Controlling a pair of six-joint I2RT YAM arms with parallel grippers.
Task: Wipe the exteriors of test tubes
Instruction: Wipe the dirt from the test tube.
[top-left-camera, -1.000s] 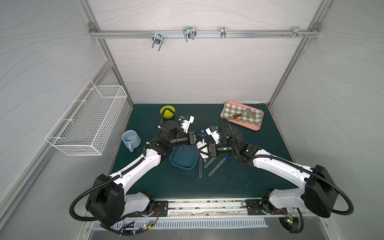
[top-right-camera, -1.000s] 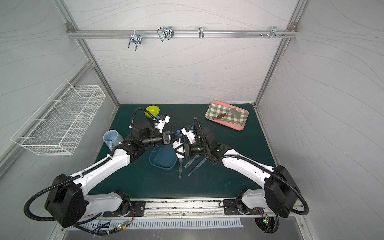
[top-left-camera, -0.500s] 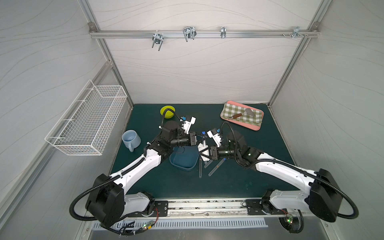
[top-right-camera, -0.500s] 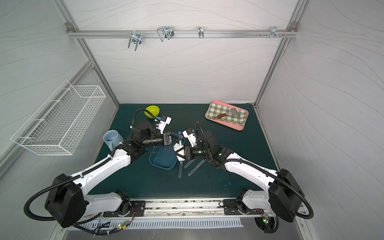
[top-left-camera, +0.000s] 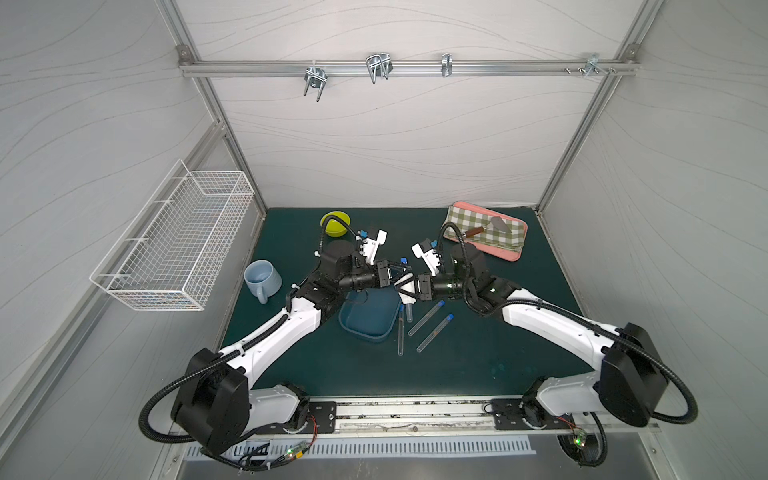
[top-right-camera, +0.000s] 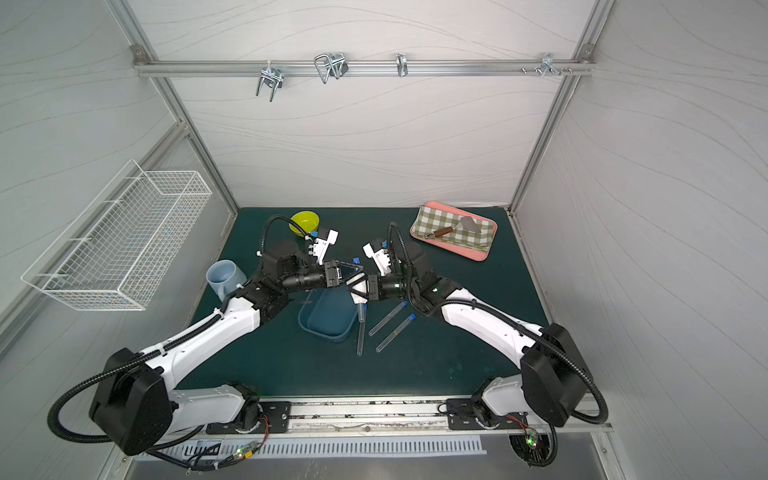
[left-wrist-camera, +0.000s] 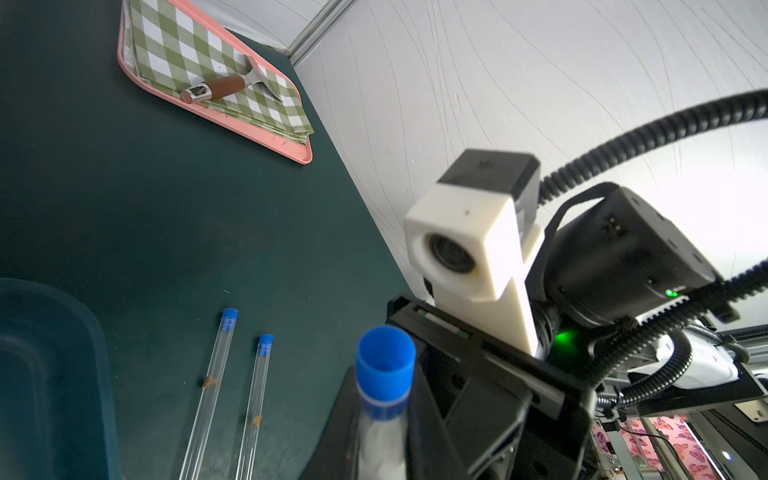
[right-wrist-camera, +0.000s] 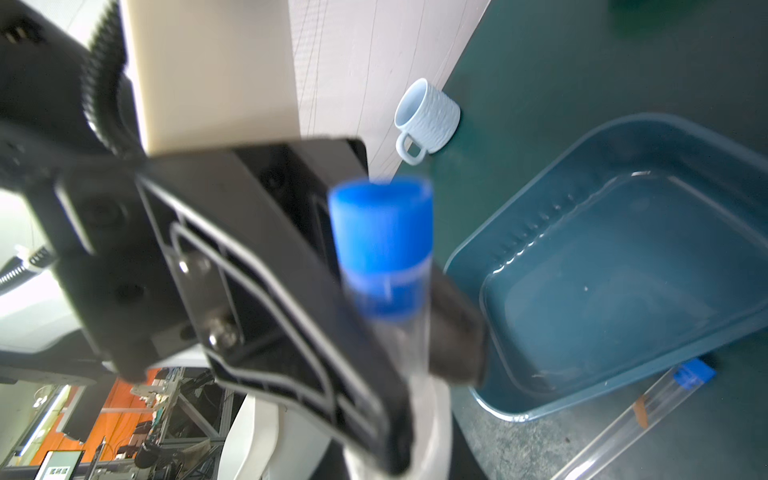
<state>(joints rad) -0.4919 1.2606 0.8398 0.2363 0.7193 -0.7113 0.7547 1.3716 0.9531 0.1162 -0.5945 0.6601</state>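
Underneath, a dark green mat (top-left-camera: 478, 353), boxed in by white panelled walls (top-left-camera: 395, 145), with a rail of hooks (top-left-camera: 415, 68) across the back and a wire basket (top-left-camera: 174, 249) on one side. Beyond the left pincer (top-left-camera: 401, 272), toward the back wall, a yellow bowl (top-left-camera: 335, 223); out past its wrist, a pale blue mug (top-left-camera: 262, 278); below it, an empty blue tub (top-left-camera: 365, 320). Beyond the right pincer (top-left-camera: 406, 289), a pink tray (top-left-camera: 505, 254) with checked cloth (top-left-camera: 465, 220) and scraper (top-left-camera: 484, 228). Clenched in the left pincer just under the blue cap, one test tube (right-wrist-camera: 386, 282). Slants down through a white wipe (top-left-camera: 404, 283), pinched around it by the right pincer. Just below the right pincer, flat on the mat, three more test tubes (top-left-camera: 425, 318). Compared with a second ago: right pincer and wipe slightly nearer the cap, left pincer much where it was, loose tubes unmoved.
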